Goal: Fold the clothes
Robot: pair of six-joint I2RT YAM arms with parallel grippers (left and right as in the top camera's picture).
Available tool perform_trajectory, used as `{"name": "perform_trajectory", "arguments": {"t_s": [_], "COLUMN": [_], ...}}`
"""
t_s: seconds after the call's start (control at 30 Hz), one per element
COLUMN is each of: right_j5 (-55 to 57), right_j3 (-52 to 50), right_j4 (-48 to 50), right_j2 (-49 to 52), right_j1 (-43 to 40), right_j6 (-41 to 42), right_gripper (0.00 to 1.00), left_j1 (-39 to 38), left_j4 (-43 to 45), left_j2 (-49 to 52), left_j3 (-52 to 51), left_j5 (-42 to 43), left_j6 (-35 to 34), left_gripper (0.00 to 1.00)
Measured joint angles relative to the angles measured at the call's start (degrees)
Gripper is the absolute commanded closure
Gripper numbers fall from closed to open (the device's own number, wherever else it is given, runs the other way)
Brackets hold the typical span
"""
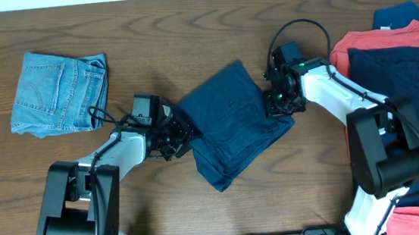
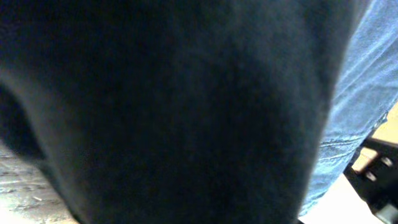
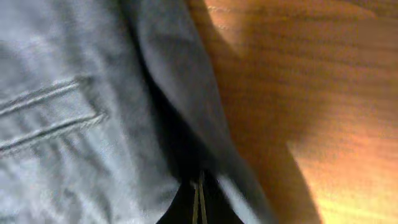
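A dark navy garment (image 1: 233, 123) lies partly folded at the table's centre. My left gripper (image 1: 179, 137) is at its left edge. In the left wrist view the navy cloth (image 2: 174, 112) fills the frame and hides the fingers, but the grip is part open. My right gripper (image 1: 277, 105) is at the garment's right edge. In the right wrist view its fingers (image 3: 199, 200) are pressed together on a fold of the navy cloth (image 3: 74, 124), low over the wood.
Folded light denim (image 1: 59, 92) lies at the far left and shows in the left wrist view (image 2: 364, 93). A pile of coral, navy and blue clothes (image 1: 402, 62) covers the right side. Bare wood (image 3: 311, 93) lies right of the garment.
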Motion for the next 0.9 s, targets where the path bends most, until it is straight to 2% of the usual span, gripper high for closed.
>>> {"name": "perform_trajectory", "arguments": {"t_s": [0.17, 0.4, 0.6, 0.8, 0.9], "right_j5": [-1.5, -3.1, -3.7, -2.7, -3.1], "right_j3": [0.0, -0.2, -3.4, -9.0, -9.2], "right_j4": [-1.8, -3.9, -1.4, 4.5, 4.9], "right_j2": [-5.9, -7.7, -7.3, -4.8, -4.6], "right_j1": [0.0, 1.9, 5.6, 6.6, 6.4], "right_j6": [-0.2, -1.1, -3.9, -2.2, -1.2], "right_gripper": [0.99, 0.98, 0.98, 0.99, 0.99], "left_j1": [0.1, 2.1, 2.5, 2.3, 1.2], "left_j4": [0.0, -0.4, -3.7, -8.7, -8.7], "left_j2": [0.0, 0.0, -0.3, -0.3, -0.4], "left_j3": [0.0, 0.1, 0.5, 0.7, 0.7], "left_j5": [0.2, 4.0, 6.3, 9.1, 9.5], "left_j6": [0.5, 2.8, 4.3, 5.2, 4.8], "left_gripper": [0.59, 0.32, 0.24, 0.16, 0.07]}}
